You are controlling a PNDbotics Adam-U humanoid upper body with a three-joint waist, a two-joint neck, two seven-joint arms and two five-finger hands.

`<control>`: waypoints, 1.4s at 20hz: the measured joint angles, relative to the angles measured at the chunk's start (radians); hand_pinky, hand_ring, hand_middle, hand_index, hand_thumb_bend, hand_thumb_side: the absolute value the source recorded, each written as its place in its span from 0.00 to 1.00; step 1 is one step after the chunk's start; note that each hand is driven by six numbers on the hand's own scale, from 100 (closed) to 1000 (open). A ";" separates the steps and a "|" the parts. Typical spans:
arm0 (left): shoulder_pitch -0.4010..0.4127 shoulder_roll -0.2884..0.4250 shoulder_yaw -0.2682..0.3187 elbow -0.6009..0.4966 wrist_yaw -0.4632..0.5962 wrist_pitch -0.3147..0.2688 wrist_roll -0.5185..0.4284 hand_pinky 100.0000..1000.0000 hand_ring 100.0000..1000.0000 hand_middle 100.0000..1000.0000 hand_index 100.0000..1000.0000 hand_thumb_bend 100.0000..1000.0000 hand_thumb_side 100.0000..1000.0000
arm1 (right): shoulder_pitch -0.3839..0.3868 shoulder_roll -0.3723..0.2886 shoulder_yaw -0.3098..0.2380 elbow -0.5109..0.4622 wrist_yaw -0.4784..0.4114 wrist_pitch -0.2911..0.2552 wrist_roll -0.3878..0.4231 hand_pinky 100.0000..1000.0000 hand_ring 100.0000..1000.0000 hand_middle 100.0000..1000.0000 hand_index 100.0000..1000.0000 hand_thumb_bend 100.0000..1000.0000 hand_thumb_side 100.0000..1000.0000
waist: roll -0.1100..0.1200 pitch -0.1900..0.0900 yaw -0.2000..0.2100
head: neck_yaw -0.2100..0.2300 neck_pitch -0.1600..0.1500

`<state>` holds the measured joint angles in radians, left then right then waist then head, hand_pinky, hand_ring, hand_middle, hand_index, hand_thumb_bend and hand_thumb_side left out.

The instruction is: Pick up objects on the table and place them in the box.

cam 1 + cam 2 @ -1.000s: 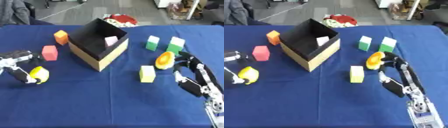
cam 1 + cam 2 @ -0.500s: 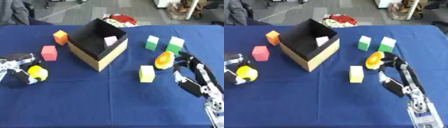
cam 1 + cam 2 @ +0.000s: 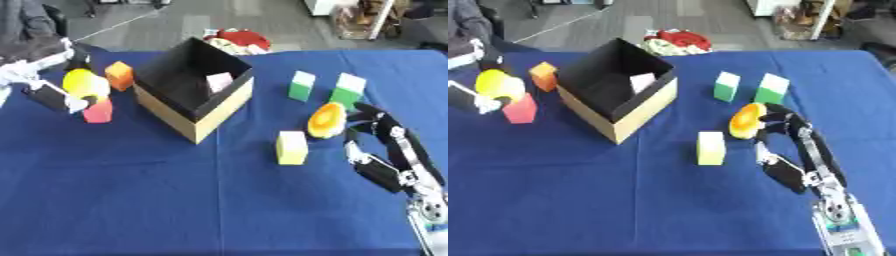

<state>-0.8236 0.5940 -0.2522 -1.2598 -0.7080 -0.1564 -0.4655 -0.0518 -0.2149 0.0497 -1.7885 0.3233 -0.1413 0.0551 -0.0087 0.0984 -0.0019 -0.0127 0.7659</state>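
Robot's left hand lifts a smooth yellow ball above the blue cloth-covered counter, fingers curled round it, left of the open box.

The right hand hovers above the counter with fingers bent against a rounded orange-and-yellow object; whether it grips it cannot be told. The box is tan cardboard with a black lining, and one pale pink block lies inside. Loose blocks number five: one red block below the ball, one orange block beside the box, one yellow block, and two green-and-white blocks. The right eye view shows more of the right forearm; the left eye view shows more of the left hand.
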 measured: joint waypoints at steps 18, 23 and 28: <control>-0.147 -0.317 0.021 0.356 -0.297 -0.071 0.293 0.79 0.74 0.75 0.88 0.77 0.43 | -0.033 0.005 0.031 0.002 -0.022 -0.007 0.031 0.79 0.63 0.67 0.89 0.00 0.10 | -0.006 0.008 -0.072 | 0.038 0.000; -0.138 -0.289 0.036 0.323 -0.220 -0.058 0.295 0.81 0.76 0.78 0.89 0.78 0.47 | -0.032 0.007 0.030 0.002 -0.022 -0.007 0.030 0.79 0.63 0.67 0.89 0.00 0.10 | -0.006 0.008 -0.066 | 0.034 0.000; -0.122 -0.185 0.050 0.198 -0.049 -0.050 0.222 0.80 0.72 0.72 0.85 0.67 0.38 | -0.027 0.007 0.025 0.003 -0.022 -0.006 0.026 0.79 0.63 0.67 0.89 0.00 0.11 | -0.006 0.008 -0.050 | 0.027 0.000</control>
<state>-0.9459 0.4091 -0.2025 -1.0623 -0.7573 -0.2065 -0.2435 -0.0787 -0.2076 0.0743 -1.7859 0.3015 -0.1471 0.0812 -0.0147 0.1060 -0.0516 0.0141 0.7659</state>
